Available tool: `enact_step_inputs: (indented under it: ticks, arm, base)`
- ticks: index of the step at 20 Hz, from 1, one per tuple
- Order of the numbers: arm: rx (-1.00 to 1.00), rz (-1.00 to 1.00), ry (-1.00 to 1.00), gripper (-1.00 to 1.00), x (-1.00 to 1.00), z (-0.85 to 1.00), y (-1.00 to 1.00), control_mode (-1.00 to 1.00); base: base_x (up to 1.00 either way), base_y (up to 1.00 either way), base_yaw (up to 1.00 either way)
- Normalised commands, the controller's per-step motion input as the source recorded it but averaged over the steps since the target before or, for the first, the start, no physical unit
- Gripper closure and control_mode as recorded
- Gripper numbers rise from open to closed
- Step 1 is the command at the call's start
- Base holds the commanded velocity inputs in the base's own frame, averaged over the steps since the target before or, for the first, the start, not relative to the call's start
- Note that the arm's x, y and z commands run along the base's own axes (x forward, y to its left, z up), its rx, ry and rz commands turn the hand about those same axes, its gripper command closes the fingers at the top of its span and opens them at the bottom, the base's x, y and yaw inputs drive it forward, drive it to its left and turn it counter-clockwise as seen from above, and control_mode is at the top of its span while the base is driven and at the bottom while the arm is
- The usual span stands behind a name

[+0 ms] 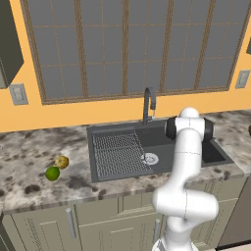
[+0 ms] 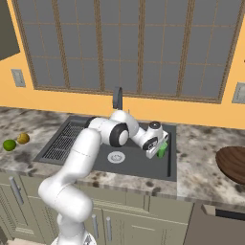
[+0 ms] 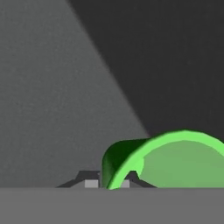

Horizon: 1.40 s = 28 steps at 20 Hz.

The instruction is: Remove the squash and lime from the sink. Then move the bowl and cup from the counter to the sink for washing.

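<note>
In the right base view the arm reaches from the lower left of the frame across the dark grey sink (image 2: pixel 76 143), and the hand (image 2: pixel 160 152) sits low over the right part of the basin, at about the middle of the frame. The green cup (image 2: pixel 162 150) shows as a small bright patch right at the hand, just inside the basin's right wall. In the hand view the cup (image 3: pixel 175 162) fills the lower right of the frame with its open rim turned toward the camera, and the two dark fingertips (image 3: pixel 89 179) rise on either side of its rim wall at the bottom centre, so the hand seems to be pinching the cup's rim, though the contact itself is hard to make out. Behind the cup is only the grey sink wall and floor. The reddish-brown bowl (image 2: pixel 234 165) rests on the surface at the right edge of the right base view, well apart from the hand. In the left base view the squash (image 1: pixel 62 162) and lime (image 1: pixel 52 173) lie just beside each other on the surface, left of the sink.
</note>
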Motion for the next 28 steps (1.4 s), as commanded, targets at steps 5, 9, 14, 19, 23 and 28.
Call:
enact_step_inputs:
  ticks: [5,9,14,19,23,28]
  arm:
    - [0.0,0.0,0.1,-1.0,0.04,-0.14,-0.06,-1.0]
    - [0.0,0.0,0.14,-1.0,0.03,0.07,-0.05,-1.0]
    - [0.03,0.0,0.09,-1.0,0.0,0.24,-0.01,-1.0]
    - [0.04,0.0,-0.01,-1.0,-0.06,0.44,-0.01,-1.0]
    - [0.05,0.0,0.01,-1.0,-0.2,0.41,-0.08,-1.0]
    - [0.0,-0.05,0.02,-1.0,-0.32,0.38,-0.12,-1.0]
  base:
    - [0.0,0.0,0.0]
    - [0.0,0.0,0.0]
    - [0.0,0.0,0.0]
    - [0.0,0.0,0.0]
    - [0.0,0.0,0.0]
    - [0.0,0.0,0.0]
